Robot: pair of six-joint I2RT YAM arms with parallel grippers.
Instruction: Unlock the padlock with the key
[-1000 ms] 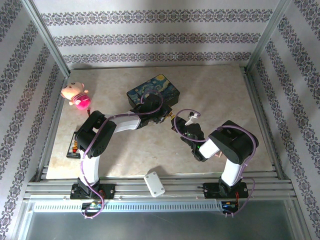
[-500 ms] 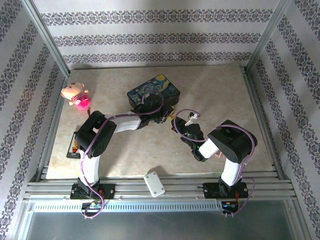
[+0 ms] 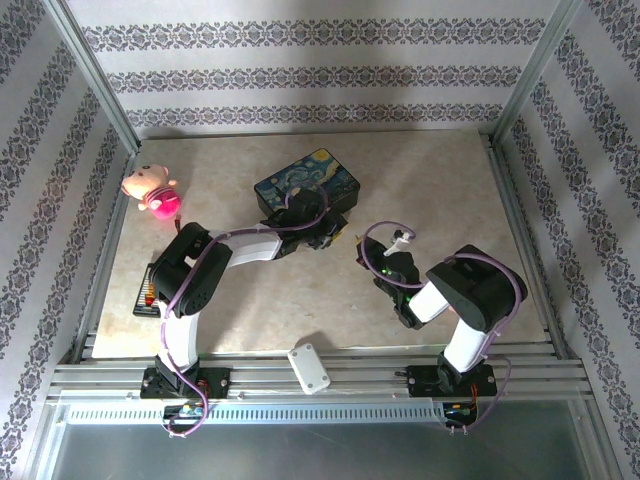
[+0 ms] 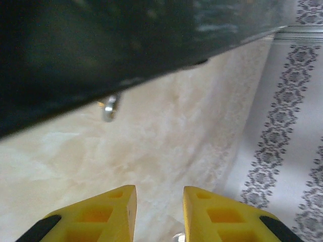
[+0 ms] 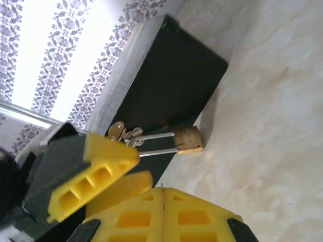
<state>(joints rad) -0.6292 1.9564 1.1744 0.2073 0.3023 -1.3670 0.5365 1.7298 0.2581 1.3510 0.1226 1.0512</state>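
Two pincers: left pincer [image 4: 159,191], right pincer [image 5: 162,191]. One padlock [image 5: 189,139] just beside the left one, one tin [image 3: 308,180] behind it, one plush toy [image 3: 152,191] far to its left.

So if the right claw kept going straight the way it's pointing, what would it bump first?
Probably the padlock: its thin shackle crosses just ahead of the shut right claw, beside the left claw. The dark tin stands behind it. Depth is hard to judge.
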